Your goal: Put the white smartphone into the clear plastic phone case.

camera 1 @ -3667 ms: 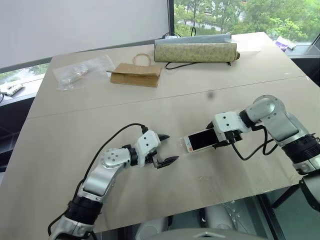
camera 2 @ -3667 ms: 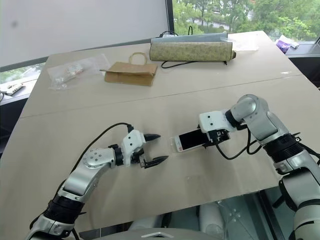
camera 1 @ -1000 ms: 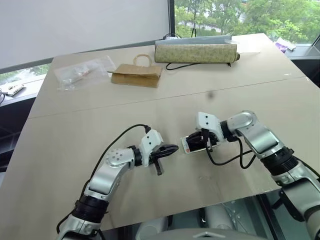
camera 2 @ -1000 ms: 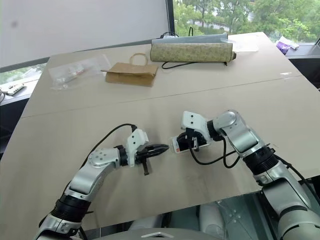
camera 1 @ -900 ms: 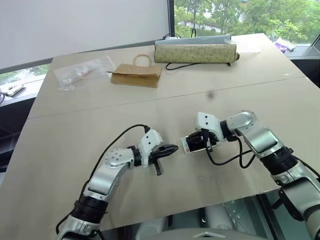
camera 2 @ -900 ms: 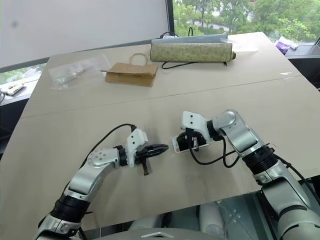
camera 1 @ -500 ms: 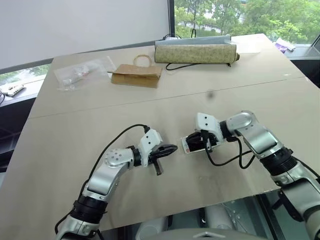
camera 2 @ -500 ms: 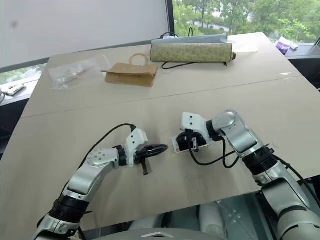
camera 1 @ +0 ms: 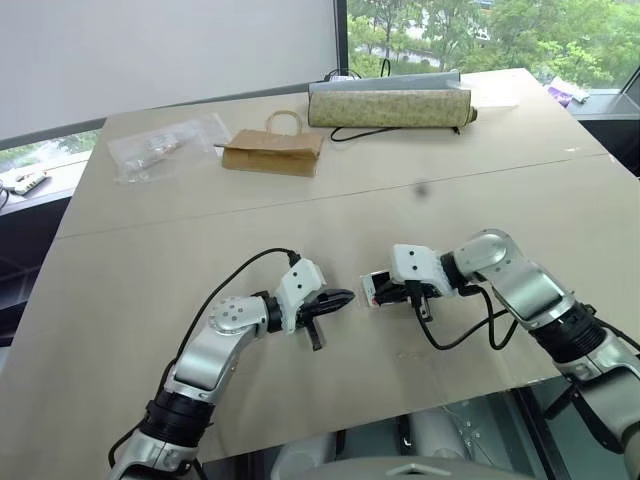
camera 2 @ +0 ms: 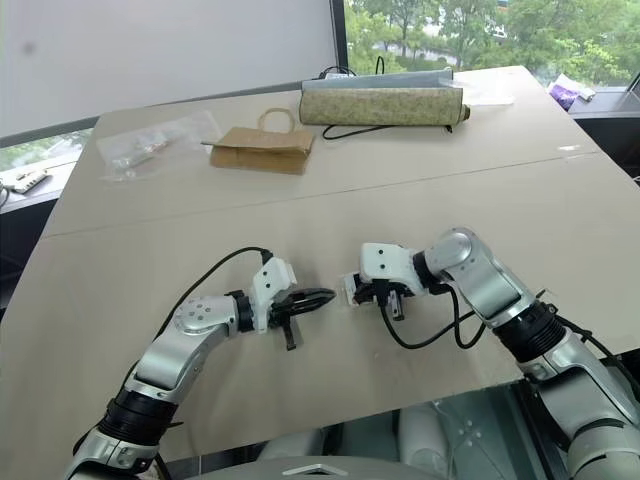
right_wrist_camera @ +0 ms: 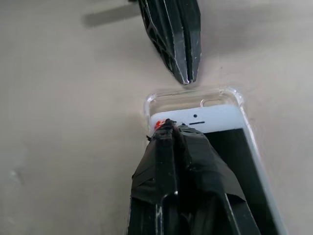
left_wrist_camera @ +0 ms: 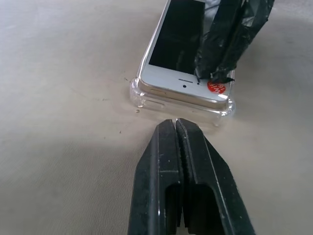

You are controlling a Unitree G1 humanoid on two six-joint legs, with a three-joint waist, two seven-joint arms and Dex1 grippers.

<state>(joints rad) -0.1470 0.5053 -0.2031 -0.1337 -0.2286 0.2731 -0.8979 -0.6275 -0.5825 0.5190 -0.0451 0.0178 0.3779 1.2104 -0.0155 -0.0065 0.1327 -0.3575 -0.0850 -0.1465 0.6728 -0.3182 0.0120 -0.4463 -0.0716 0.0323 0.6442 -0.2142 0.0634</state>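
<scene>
The white phone lies in the clear case on the worktop. The right gripper, jaws pressed together, touches the phone; the left gripper, jaws pressed together, sits just beside the case.

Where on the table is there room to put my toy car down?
The wide middle strip between the paper bag and the two pincers is bare; so is the near-left corner of the table. It is crowded by the phone and along the far edge.
</scene>
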